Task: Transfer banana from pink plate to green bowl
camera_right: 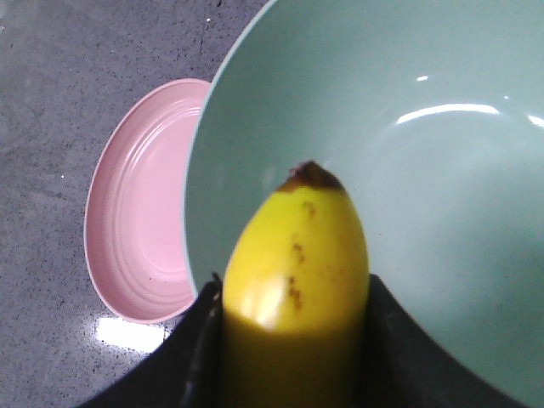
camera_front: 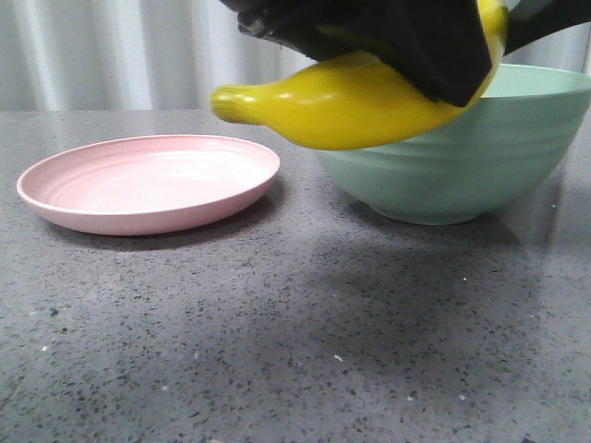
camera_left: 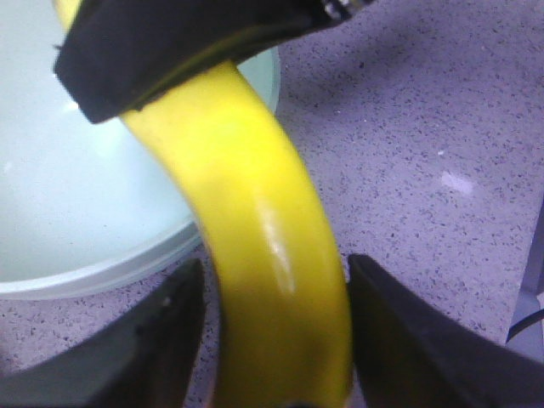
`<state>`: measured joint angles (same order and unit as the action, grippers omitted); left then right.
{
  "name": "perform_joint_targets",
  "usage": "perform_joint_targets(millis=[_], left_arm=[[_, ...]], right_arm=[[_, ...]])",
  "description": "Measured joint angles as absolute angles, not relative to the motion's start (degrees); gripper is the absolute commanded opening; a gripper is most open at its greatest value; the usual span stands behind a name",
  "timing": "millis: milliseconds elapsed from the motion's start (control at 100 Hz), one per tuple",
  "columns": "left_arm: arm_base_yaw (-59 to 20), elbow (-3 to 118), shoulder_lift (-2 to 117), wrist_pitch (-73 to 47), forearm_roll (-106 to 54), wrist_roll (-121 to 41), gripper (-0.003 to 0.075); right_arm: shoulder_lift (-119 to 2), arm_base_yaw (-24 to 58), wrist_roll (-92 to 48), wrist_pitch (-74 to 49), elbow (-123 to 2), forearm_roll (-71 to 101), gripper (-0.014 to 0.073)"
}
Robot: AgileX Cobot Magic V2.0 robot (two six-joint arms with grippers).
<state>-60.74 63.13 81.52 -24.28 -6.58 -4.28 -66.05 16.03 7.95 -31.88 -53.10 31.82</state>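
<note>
The yellow banana (camera_front: 342, 106) hangs in the air, its stem end pointing left and its other end over the near rim of the green bowl (camera_front: 462, 157). Black gripper parts (camera_front: 406, 46) cover its upper right. My right gripper (camera_right: 293, 285) is shut on the banana (camera_right: 293, 246), whose dark tip is over the bowl's inside (camera_right: 408, 170). My left gripper (camera_left: 274, 260) straddles the banana (camera_left: 255, 204). One finger touches it and a narrow gap shows at the other finger (camera_left: 161, 348). The right gripper (camera_left: 170, 42) clamps the far end. The pink plate (camera_front: 148, 180) lies empty at the left.
The grey speckled tabletop (camera_front: 295, 351) stretches in front of the plate and the bowl. A pale corrugated wall (camera_front: 111, 55) stands behind. The plate (camera_right: 144, 212) lies close beside the bowl, just apart from it.
</note>
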Motion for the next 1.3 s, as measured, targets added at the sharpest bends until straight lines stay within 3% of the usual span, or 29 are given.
perform_joint_targets(millis=[390, 660, 1069, 1299], left_arm=[[-57.94, 63.13, 76.22, -23.8, -5.04, -4.34, 0.0435], [-55.74, 63.13, 68.93, -23.8, -4.9, -4.34, 0.0429], [-55.65, 63.13, 67.58, -23.8, -5.02, -4.34, 0.0429], [-55.65, 63.13, 67.58, -23.8, -5.4, -4.34, 0.0429]], right_arm=[[-65.78, 16.03, 7.72, -31.23, -53.1, 31.71, 0.0008], [-64.37, 15.81, 5.03, -21.31, -53.1, 31.47, 0.0008], [-64.5, 7.99, 4.71, -13.14, -53.1, 26.69, 0.0008], [-69.73, 7.48, 4.71, -12.54, -53.1, 24.42, 0.0012]])
